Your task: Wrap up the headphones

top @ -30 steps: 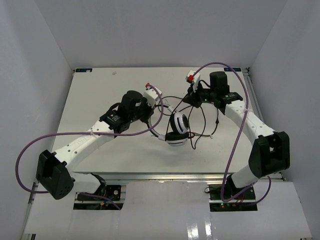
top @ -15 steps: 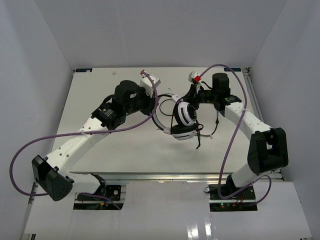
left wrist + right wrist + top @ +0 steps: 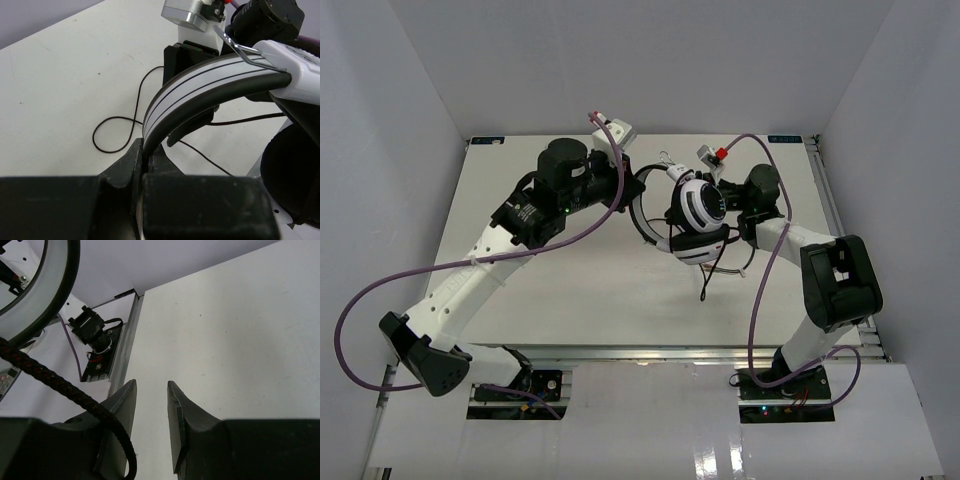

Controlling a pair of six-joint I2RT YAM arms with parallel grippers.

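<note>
Now the right end effector (image 3: 150, 390) stands with its jaws a narrow gap apart and nothing between them; a second ago they were closed. The dark cord (image 3: 50, 377) runs past the outer side of one finger, not inside the grip, so it looks released. Meanwhile the left end effector (image 3: 142, 165) stays clamped on the white headband (image 3: 200, 80). It has carried the headphones (image 3: 700, 210) up and toward the far side of the bench (image 3: 570, 290), close beside the right arm's wrist. They hang in the air there, with the loose cord trailing below and a loop of it lying on the bench. By my reading, the right arm has let go of the cord and needs a fresh hold on it before the next turn of the wrap.
</note>
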